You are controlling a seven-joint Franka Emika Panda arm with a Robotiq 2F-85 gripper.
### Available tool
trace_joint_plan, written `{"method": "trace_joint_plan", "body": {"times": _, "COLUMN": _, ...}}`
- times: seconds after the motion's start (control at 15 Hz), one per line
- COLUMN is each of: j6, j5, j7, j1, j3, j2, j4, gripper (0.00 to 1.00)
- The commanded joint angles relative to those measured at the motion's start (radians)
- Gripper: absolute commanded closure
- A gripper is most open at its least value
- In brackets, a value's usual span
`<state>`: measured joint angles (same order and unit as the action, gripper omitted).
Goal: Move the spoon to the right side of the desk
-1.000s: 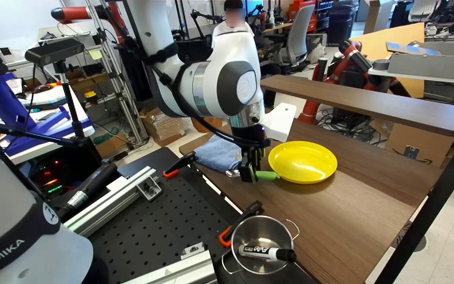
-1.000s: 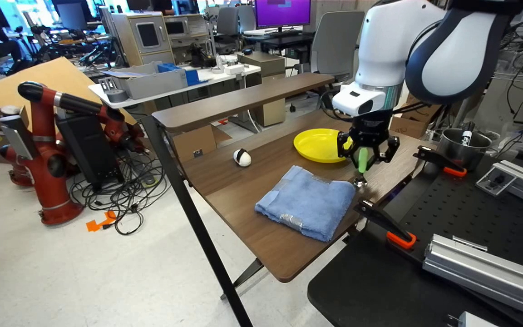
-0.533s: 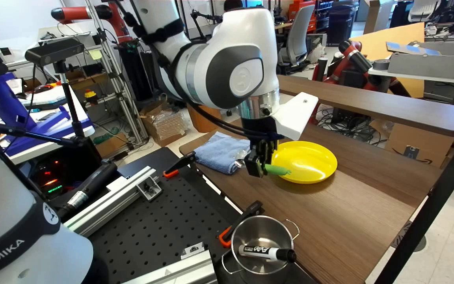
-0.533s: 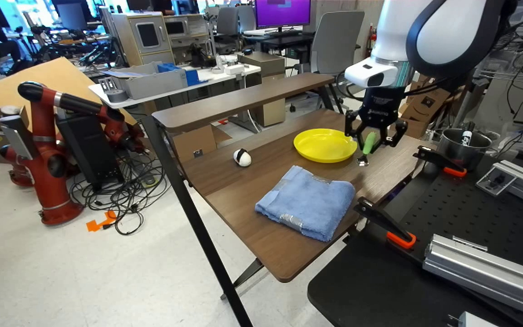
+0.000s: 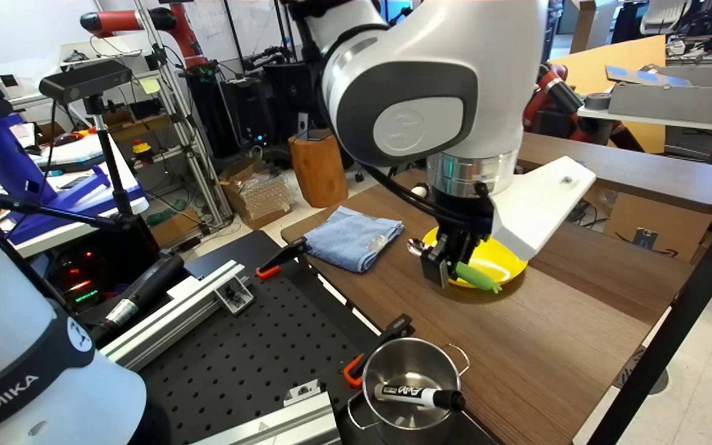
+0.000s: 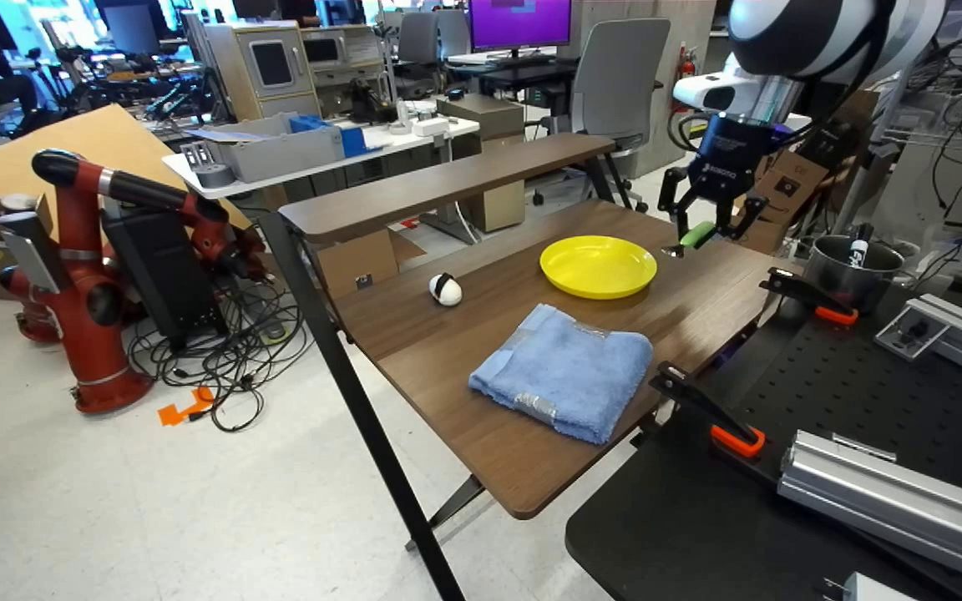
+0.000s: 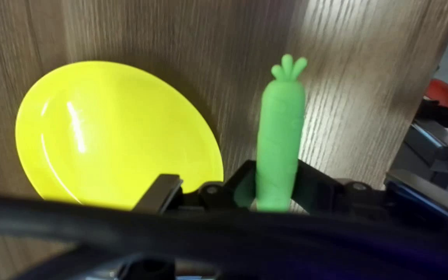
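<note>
My gripper (image 5: pixel 447 269) is shut on the spoon's lime-green handle in all views. The spoon (image 5: pixel 478 278) is held above the desk (image 5: pixel 535 346). Its silvery metal end (image 5: pixel 416 247) sticks out on one side of the jaws and the carrot-like handle end on the other. In an exterior view the spoon (image 6: pixel 699 234) is tilted, up and right of the yellow plate (image 6: pixel 598 267). In the wrist view the handle (image 7: pixel 280 132) runs up between the fingers, with the plate (image 7: pixel 119 132) to its left. The metal end is hidden there.
A folded blue cloth (image 6: pixel 564 371) lies beside the plate. A white and black egg-like object (image 6: pixel 446 290) rests behind it. A metal pot (image 6: pixel 844 275) with a marker (image 5: pixel 418 395) stands at the edge, near a black clamp (image 5: pixel 387 340). A raised shelf (image 6: pixel 448 185) runs along the desk.
My gripper has carried the spoon up and away from the blue cloth, toward the right in both exterior views. The spoon has turned and lies more level in an exterior view.
</note>
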<state>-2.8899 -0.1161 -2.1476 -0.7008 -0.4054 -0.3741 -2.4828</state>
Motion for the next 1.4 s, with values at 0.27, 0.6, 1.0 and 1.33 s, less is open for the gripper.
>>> {"method": "trace_joint_plan", "body": {"times": 0.27, "j6": 0.275, "j5": -0.327, "j7": -0.123, "j1": -0.089, "j3": 0.057, "j2": -0.062, "j4": 0.149, "gripper": 0.93}}
{"method": "trace_joint_plan", "body": {"times": 0.6, "j6": 0.455, "j5": -0.396, "j7": 0.041, "j1": 0.008, "j3": 0.176, "j2": -0.153, "j4": 0.277, "gripper": 0.93}}
{"method": "trace_joint_plan", "body": {"times": 1.0, "j6": 0.585, "j5": -0.47, "j7": 0.244, "j1": 0.091, "j3": 0.261, "j2": -0.211, "j4": 0.4, "gripper": 0.93}}
{"method": "trace_joint_plan", "body": {"times": 1.33, "j6": 0.603, "j5": -0.462, "j7": 0.339, "j1": 0.103, "j3": 0.345, "j2": -0.231, "j4": 0.43, "gripper": 0.93}}
